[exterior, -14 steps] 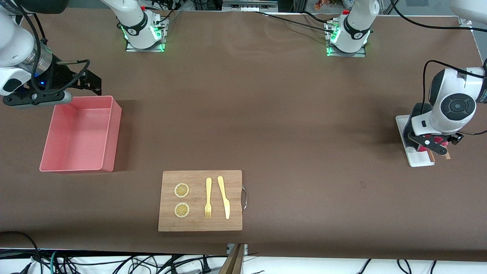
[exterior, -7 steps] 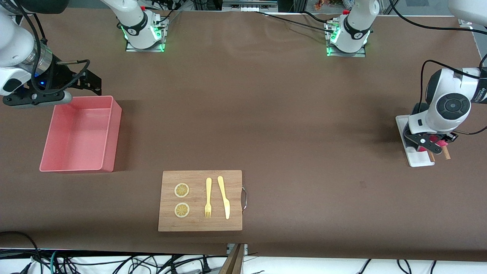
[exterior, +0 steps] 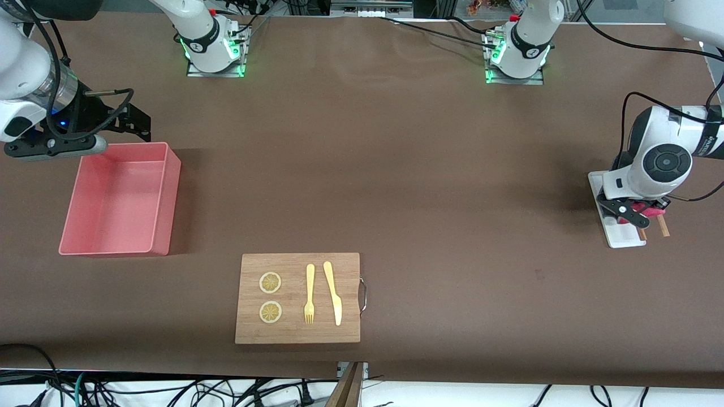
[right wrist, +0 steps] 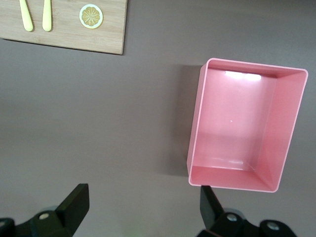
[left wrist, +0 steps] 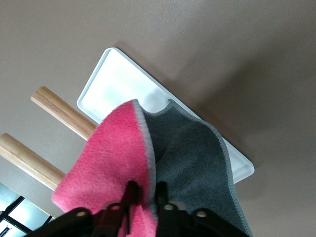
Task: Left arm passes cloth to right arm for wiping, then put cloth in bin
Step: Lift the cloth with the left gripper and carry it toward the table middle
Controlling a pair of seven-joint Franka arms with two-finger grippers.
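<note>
Brown surface (exterior: 430,169) covers your whole work area; cables hang off the edge nearest the front camera. Wooden board (exterior: 298,298) w/ fork (exterior: 309,294), knife (exterior: 333,292) and two lemon slices (exterior: 270,282) sits nearest that camera. Left claw (left wrist: 144,193) is pinched on the cloth (left wrist: 163,163), pink and grey sides hanging over the white tray (left wrist: 118,81) at the left arm's end. Right claw (right wrist: 143,205) waits, spread wide, beside the bin (exterior: 119,200). No obstruction betw. arms.
</note>
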